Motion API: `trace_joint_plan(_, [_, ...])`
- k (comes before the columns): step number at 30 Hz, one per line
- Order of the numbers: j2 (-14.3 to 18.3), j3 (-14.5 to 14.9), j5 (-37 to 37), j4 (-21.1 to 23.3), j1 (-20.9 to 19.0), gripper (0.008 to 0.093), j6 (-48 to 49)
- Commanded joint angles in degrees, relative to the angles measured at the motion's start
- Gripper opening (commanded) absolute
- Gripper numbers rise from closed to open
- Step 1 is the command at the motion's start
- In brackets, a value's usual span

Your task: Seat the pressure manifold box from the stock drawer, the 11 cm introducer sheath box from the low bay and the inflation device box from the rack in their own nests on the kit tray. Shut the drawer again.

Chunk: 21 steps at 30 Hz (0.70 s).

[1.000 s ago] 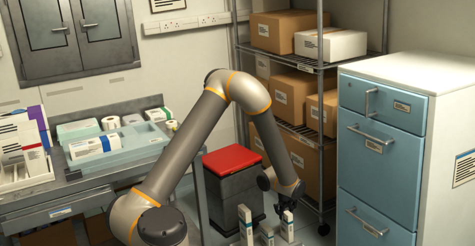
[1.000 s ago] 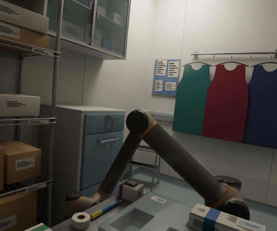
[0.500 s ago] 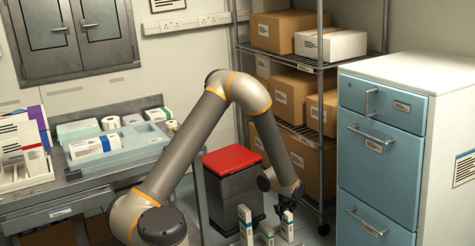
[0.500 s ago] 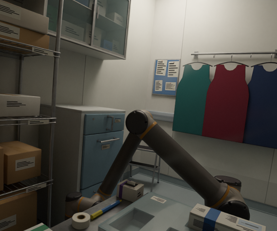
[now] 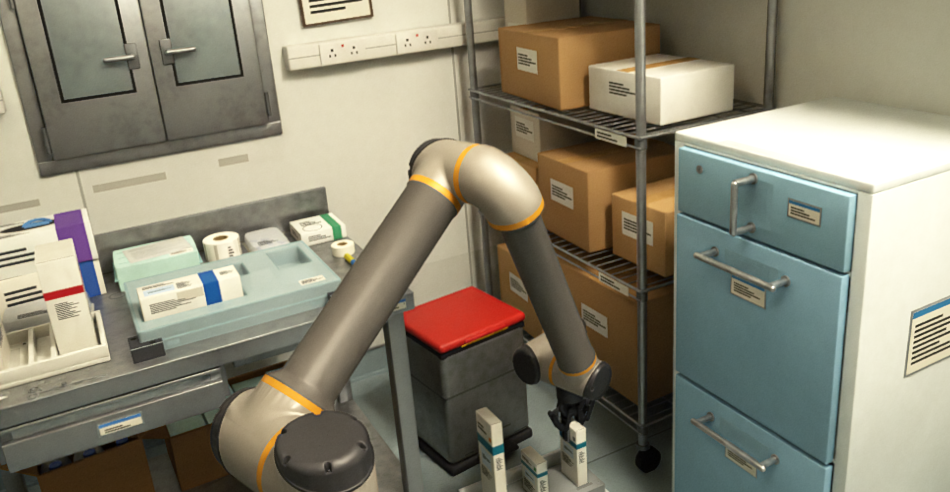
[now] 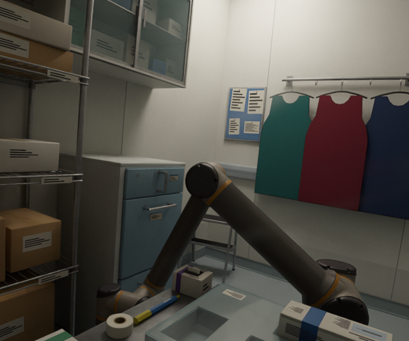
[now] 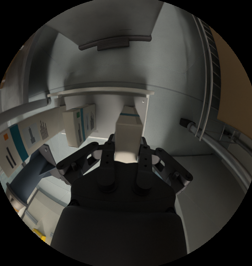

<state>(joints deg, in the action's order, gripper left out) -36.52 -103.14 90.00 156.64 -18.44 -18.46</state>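
The introducer sheath box (image 5: 574,453) (image 7: 128,131), white with a teal band, stands upright at the right end of the low bay near the floor, and it is clamped at its top by my closed gripper (image 5: 571,423) (image 7: 126,145). Two more teal-banded boxes stand in the same bay: a short one (image 5: 533,469) (image 7: 79,124) in the middle and a tall one (image 5: 490,448) on the left. On the steel counter the pale blue kit tray (image 5: 249,287) (image 6: 219,318) carries a blue-banded box (image 5: 189,292) (image 6: 331,325) in one nest. An empty nest (image 6: 193,323) is open beside it.
Behind the bay stands a grey bin with a red lid (image 5: 465,370), close to my wrist. A wire rack of cartons (image 5: 598,190) rises to the right, its caster (image 5: 648,457) near the bay. The blue drawer cabinet (image 5: 784,303) has all its drawers closed.
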Motion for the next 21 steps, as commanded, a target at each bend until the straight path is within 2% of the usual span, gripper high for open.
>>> trace_joint_plan(1, [0.0,0.0,0.0,0.0,0.0,0.0325,0.0])
trace_joint_plan(13, [0.0,0.0,0.0,0.0,0.0,0.0085,0.0])
trace_joint_plan(21, [-0.5,-0.1,0.0,-0.3,0.0,0.008,0.0])
